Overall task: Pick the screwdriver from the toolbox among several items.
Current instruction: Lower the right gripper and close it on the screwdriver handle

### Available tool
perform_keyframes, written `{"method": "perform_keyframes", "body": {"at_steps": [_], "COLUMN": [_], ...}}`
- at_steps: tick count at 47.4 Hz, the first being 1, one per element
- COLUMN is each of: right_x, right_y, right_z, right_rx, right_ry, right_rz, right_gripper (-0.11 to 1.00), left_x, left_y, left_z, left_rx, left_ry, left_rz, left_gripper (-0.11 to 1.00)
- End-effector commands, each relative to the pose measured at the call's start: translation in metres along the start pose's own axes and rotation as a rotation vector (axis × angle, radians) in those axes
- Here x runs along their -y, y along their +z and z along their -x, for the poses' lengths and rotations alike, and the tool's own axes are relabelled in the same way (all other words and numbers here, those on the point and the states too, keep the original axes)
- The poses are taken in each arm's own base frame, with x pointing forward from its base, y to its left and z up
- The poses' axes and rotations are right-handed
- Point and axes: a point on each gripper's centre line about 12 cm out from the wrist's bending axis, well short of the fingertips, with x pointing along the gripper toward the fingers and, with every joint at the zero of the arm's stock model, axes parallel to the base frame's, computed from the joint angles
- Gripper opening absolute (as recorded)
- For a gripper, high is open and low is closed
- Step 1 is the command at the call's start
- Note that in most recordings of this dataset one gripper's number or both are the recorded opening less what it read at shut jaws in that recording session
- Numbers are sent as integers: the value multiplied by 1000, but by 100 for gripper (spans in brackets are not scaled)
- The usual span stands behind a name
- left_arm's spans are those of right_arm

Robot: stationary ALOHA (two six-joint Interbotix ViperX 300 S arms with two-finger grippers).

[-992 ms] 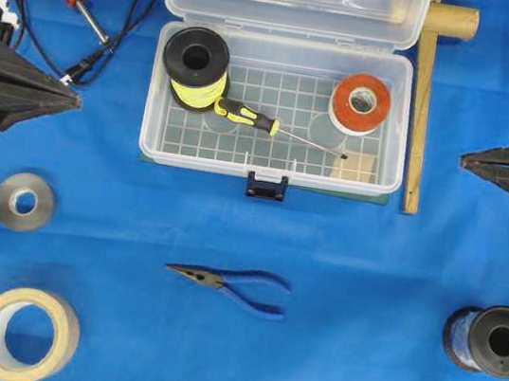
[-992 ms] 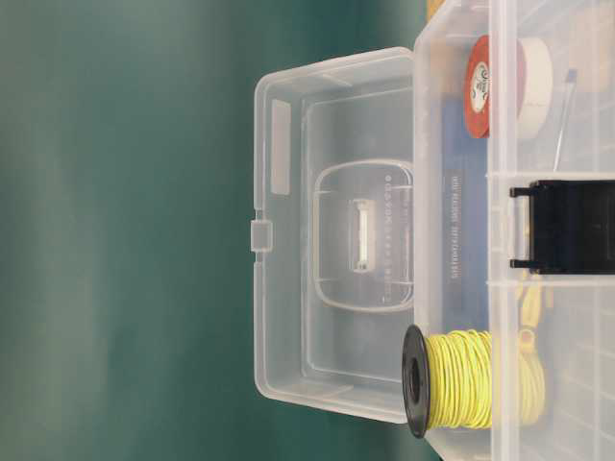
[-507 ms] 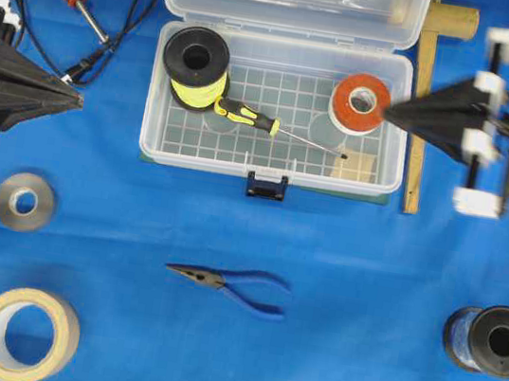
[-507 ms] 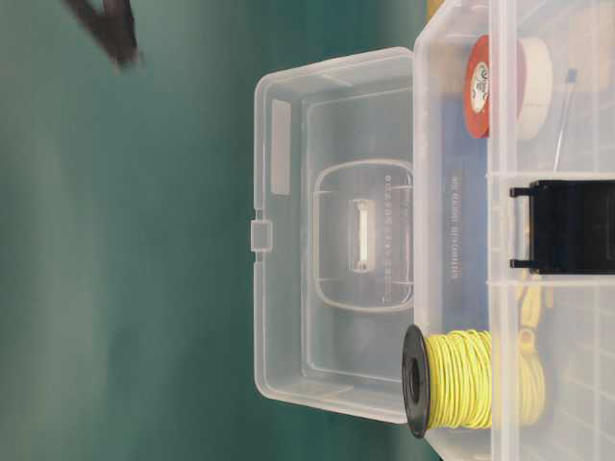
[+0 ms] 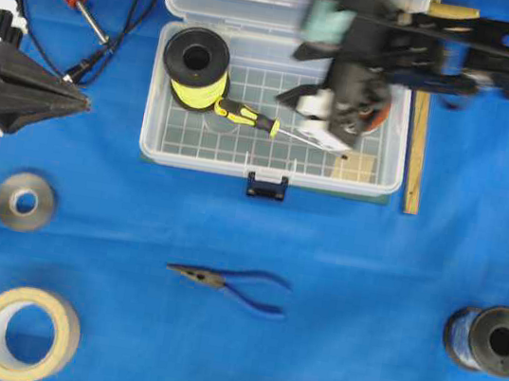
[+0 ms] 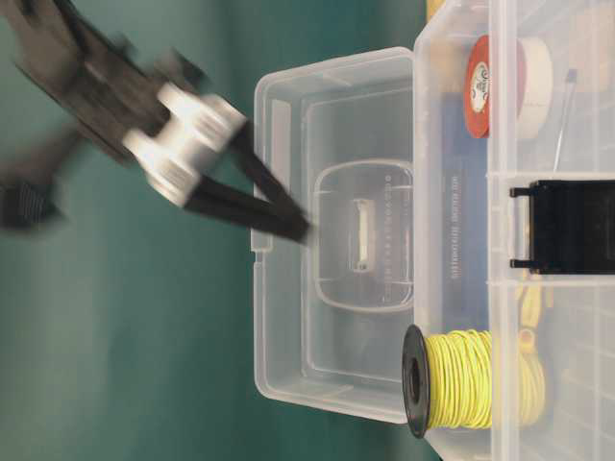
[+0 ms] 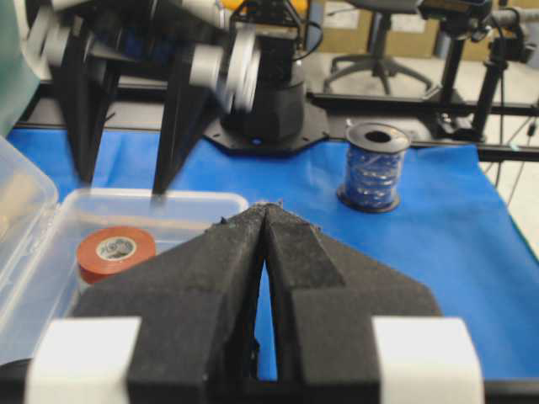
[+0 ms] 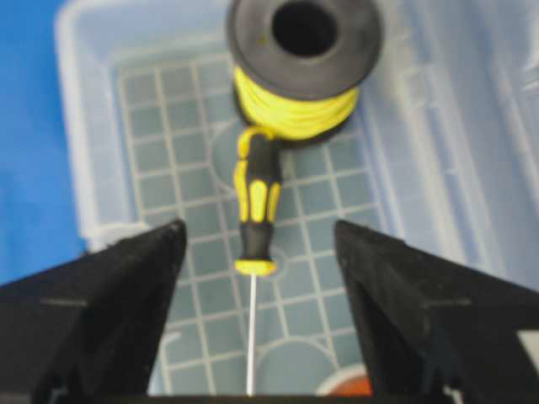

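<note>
**Layout around the toolbox**

In the toolbox point(image 5: 149, 127), the screwdriver point(image 5: 246, 116) lies mid-floor, its handle touching the wire spool point(image 5: 195, 67) at back left. The tape roll point(image 7: 115, 252) sits back right, the wooden block point(image 5: 355, 167) front right. The pliers point(image 5: 235, 287) lie before the toolbox.

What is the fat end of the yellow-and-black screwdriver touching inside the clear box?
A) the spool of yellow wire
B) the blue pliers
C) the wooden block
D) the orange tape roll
A: the screwdriver rests its handle end against the spool of yellow wire on the toolbox floor.
</note>
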Motion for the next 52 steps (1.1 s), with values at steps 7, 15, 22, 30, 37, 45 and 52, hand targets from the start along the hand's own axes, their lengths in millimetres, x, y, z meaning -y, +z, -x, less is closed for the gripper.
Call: {"method": "perform_keyframes", "body": {"at_steps": [7,15,22,30,37,45,52], "right_x": [5,8,11,12,10,8,6], "right_y": [-4,-22,-29,-37,-38,-36,-25], "right_z": [-62,-102,-117,-129,-130,-126,-102], "right_rx": [-116,-194,-206,-221,-222,-222,-205], "right_ry": [-23,-36,-43,-47,-42,-40,-37], "right_rz": [-9,-9,-1,9,26,24,12], "right_gripper": [67,68,68,65,37,25,25], "left_x": [0,0,0,0,0,0,0], "left_y": [4,2,-1,-2,-2,-2,-2], "left_z": [-3,-3,-3,-3,-3,-2,-2], "left_rx": [12,3,-3,-6,-8,-6,-6], "left_ry": [1,1,1,1,1,1,1], "left_rz": [1,0,3,0,0,1,1], "left_gripper": [0,0,0,0,0,0,0]}}
